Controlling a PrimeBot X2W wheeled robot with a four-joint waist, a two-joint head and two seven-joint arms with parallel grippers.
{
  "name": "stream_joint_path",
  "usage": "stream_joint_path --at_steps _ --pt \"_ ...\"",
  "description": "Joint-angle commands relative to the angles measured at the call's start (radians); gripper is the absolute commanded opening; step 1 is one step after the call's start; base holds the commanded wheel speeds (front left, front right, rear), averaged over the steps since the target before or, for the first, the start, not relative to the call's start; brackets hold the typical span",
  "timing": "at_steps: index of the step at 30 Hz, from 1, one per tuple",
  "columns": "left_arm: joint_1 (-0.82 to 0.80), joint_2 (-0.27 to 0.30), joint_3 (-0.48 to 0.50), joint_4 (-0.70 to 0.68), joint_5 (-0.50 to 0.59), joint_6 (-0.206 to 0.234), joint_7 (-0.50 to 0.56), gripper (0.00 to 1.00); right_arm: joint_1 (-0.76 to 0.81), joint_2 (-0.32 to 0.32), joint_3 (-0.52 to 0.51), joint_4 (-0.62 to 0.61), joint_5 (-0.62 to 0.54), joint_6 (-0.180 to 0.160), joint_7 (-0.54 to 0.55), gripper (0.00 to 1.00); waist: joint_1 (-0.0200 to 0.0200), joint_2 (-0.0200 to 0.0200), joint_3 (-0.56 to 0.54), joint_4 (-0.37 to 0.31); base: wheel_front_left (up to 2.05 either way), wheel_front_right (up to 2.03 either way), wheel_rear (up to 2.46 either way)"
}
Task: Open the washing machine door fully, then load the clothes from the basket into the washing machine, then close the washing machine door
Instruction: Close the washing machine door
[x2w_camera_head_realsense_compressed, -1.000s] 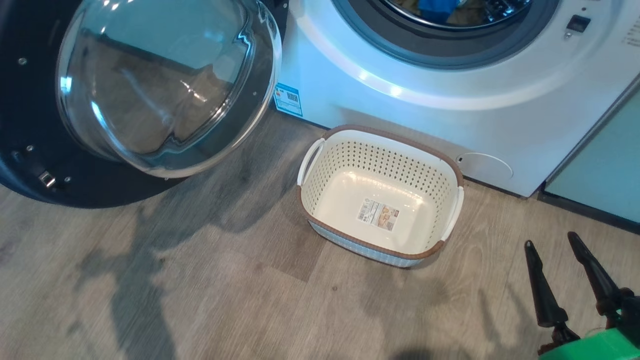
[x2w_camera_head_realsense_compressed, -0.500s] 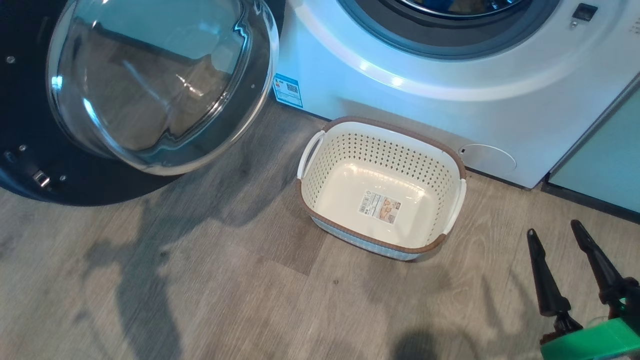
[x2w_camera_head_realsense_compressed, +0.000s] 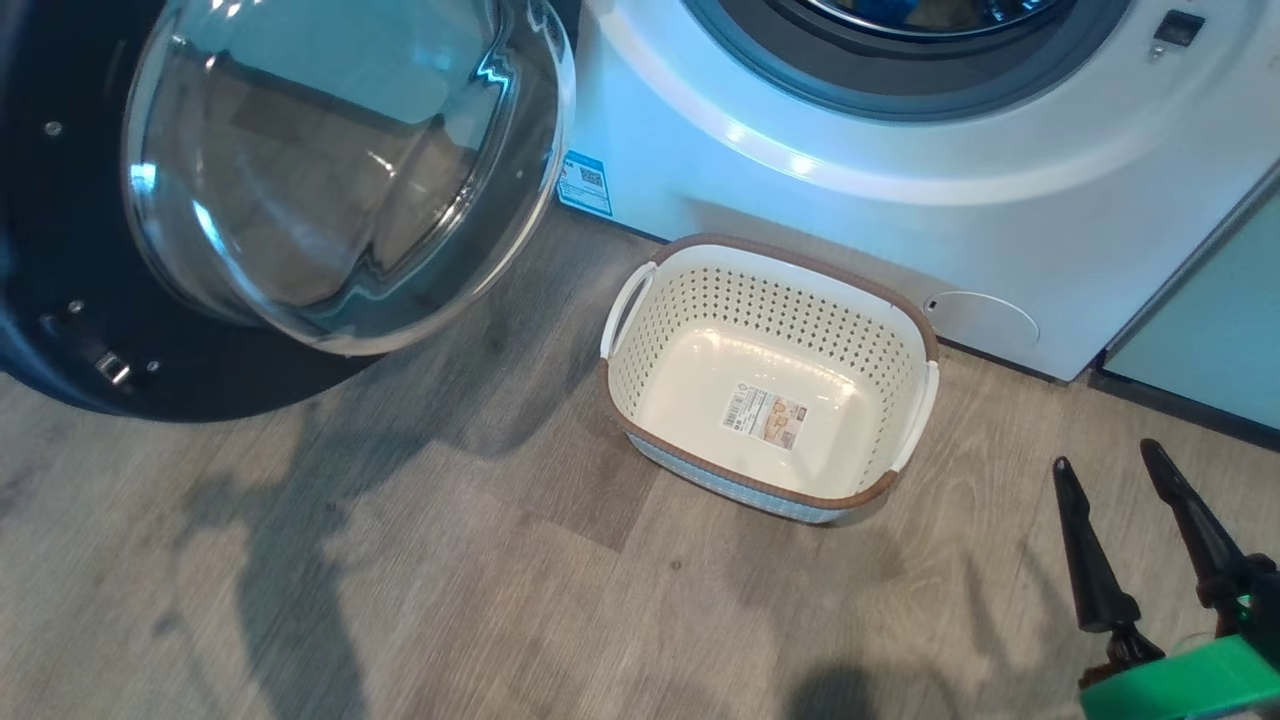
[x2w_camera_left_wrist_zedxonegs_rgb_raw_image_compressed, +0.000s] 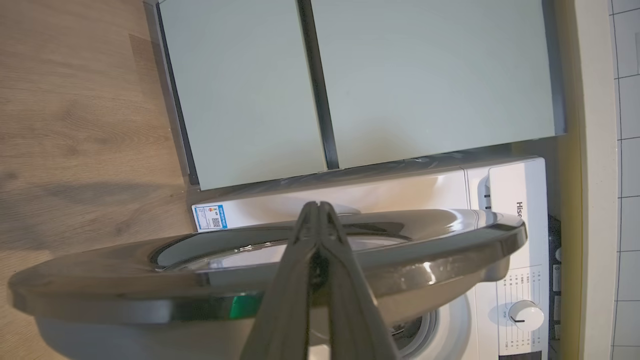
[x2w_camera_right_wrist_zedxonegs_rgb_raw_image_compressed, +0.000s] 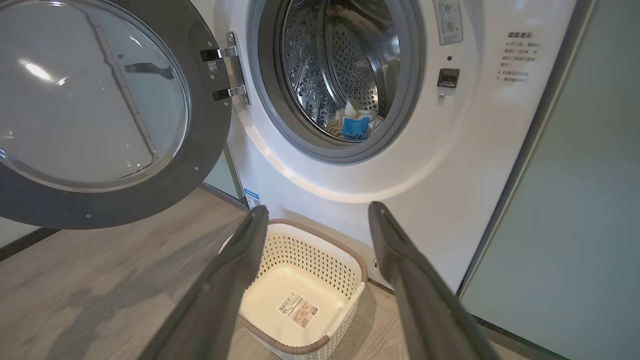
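Well, the cream basket (x2w_camera_head_realsense_compressed: 760, 310) sits on the floor (x2w_camera_head_realsense_compressed: 450, 560) just before the washing machine (x2w_camera_head_realsense_compressed: 900, 230), holding just its label (x2w_camera_head_realsense_compressed: 765, 418). The pale-yellow and blue clothes (x2w_camera_right_wrist_zedxonegs_rgb_raw_image_compressed: 354, 125) lie in the steel drum (x2w_camera_right_wrist_zedxonegs_rgb_raw_image_compressed: 345, 60). The door (x2w_camera_head_realsense_compressed: 300, 180) hangs open. My right pincer (x2w_camera_head_realsense_compressed: 1105, 456) gapes wide, gripping nothing; my left pincer (x2w_camera_left_wrist_zedxonegs_rgb_raw_image_compressed: 317, 206) has its tips pressed together over the door's rim.

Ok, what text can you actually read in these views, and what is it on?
"Hise", the rest hidden behind the washing machine door: on the washing machine, upper front panel.
"温馨提示:" heads a Chinese notice on its front; smaller lines unreadable.
The blue sticker: too small to read.
The label in the basket: too blurred.
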Motion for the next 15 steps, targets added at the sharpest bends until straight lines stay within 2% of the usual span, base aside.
stream_joint_path --at_steps 1,15 --pt "-0.019 0.064 0.032 -0.031 0.001 -0.007 0.014 0.0 -0.029 -0.021 0.02 -0.03 0.008 -0.003 -0.003 1.0 0.0 0.0 -0.001 0.001 0.0 0.0 0.0" --pt "0.047 0.044 0.038 -0.132 -0.058 0.012 0.119 0.0 -0.037 -0.009 0.033 -0.013 0.008 -0.003 -0.012 1.0 0.0 0.0 -0.006 0.011 0.0 0.0 0.0"
